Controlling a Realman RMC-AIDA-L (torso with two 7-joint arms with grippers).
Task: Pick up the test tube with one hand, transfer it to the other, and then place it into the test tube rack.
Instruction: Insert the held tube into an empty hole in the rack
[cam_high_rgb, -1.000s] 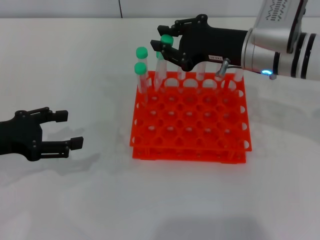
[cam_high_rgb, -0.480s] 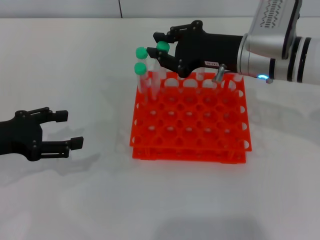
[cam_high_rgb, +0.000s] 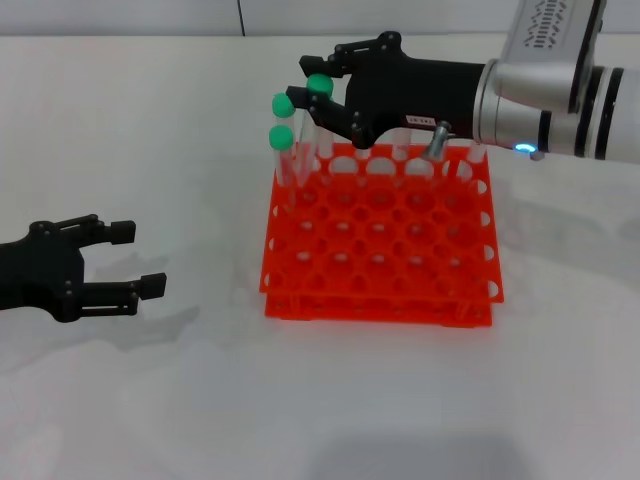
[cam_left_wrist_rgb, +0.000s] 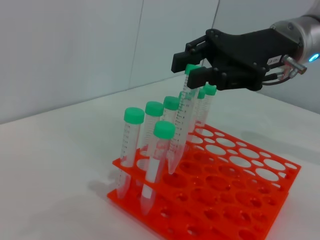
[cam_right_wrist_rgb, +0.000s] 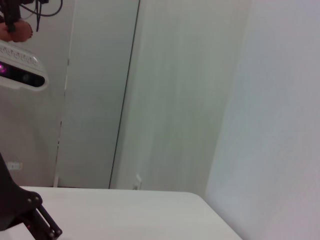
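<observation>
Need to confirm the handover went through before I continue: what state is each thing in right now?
Right claw: shut on the test tube, above the rack's far left corner.
Test tube: capped, tilted, lower end down at the rack's holes.
Left claw: open, empty, low over the table away from the rack.
Test tube rack: upright on the table, most holes empty.
Other tubes: capped, standing in the rack.

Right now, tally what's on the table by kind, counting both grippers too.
Green-capped tubes: 8 (7 standing in the rack, plus the test tube held at its cap by the right gripper)
Test tube rack: 1
Grippers: 2 (right gripper over the rack's far left corner, left gripper open, off to the rack's left)
Total: 11
</observation>
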